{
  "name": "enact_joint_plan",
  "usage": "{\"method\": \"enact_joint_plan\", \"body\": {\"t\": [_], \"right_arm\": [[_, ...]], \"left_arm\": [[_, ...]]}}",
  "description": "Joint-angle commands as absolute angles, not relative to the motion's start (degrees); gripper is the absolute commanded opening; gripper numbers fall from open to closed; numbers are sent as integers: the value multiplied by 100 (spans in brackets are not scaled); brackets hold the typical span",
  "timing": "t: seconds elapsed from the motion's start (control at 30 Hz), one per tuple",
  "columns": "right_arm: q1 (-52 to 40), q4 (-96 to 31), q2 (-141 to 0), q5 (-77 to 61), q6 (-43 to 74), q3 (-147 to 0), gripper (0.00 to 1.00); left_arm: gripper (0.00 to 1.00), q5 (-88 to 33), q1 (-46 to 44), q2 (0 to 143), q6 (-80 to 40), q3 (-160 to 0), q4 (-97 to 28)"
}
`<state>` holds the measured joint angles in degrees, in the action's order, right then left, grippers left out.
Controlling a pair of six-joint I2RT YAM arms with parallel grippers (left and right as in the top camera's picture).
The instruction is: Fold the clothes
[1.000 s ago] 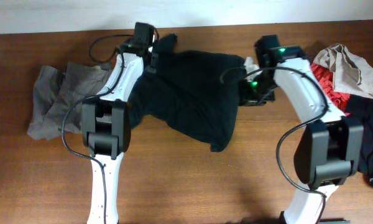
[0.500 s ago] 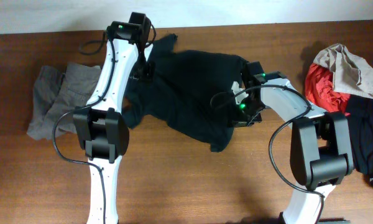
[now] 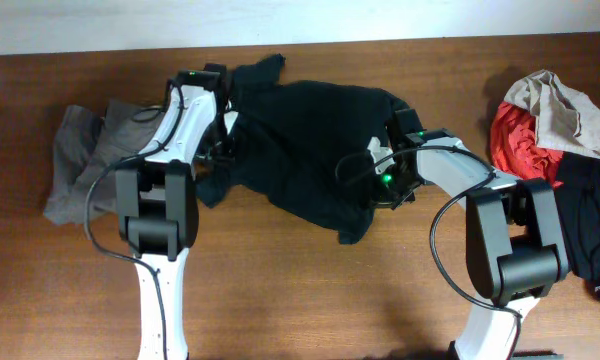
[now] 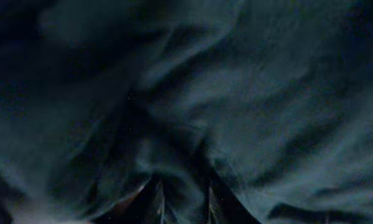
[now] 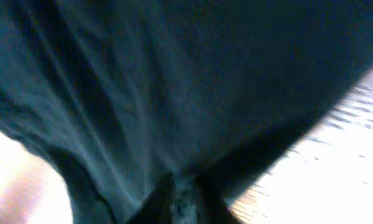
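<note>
We're at the grasping step: the black T-shirt lies rumpled mid-tabletop, toward the far edge. The right gripper pinches cloth at its right side; the left gripper is buried in dark folds — we cannot tell its grip. Next, we judge, both must hold firmly, then spread it flat.

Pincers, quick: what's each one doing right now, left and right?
Left pincer: pressed into the black T-shirt; nearly shut, but too dark to tell whether it is still closing.
Right pincer: closed, holding the black T-shirt.
</note>
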<state>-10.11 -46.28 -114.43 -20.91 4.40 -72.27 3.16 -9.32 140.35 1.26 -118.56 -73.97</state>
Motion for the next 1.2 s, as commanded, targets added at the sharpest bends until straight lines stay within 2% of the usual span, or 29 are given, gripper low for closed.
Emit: {"method": "enact_joint_plan", "body": {"t": [0.0,0.17,0.33,0.4,0.47,0.63,0.77,0.93,1.17], "right_arm": [[-1085,-4921,-11472,-731,1085,-7150,11],[-996,-5561,-11469,1127,1979,-7159,6],[-777,-6077,-11467,2134,2305,-7437,5],[-735,-6222,-11459,2379,2303,-7651,6],[-709,-6353,-11450,2460,2255,-7915,12],[-709,-6875,-11443,1647,1745,-8632,32],[-711,-7323,-11373,532,1240,-8943,43],[-727,-7738,-11349,-843,572,-8829,50],[-1131,-7465,-11349,-1439,-161,-8250,54]], "left_arm": [[22,298,-843,13981,283,-11345,-7369],[18,296,-808,13979,281,-11181,-7509],[14,204,-825,13952,279,-11201,-7660],[14,54,-836,13917,281,-11201,-7719],[14,-99,-862,13874,281,-11201,-7760],[14,-113,-961,13736,283,-11201,-7780],[15,-110,-974,13644,285,-11201,-7782],[16,-110,-974,13625,285,-11201,-7784],[16,-110,-969,13625,287,-11201,-7767]]}}
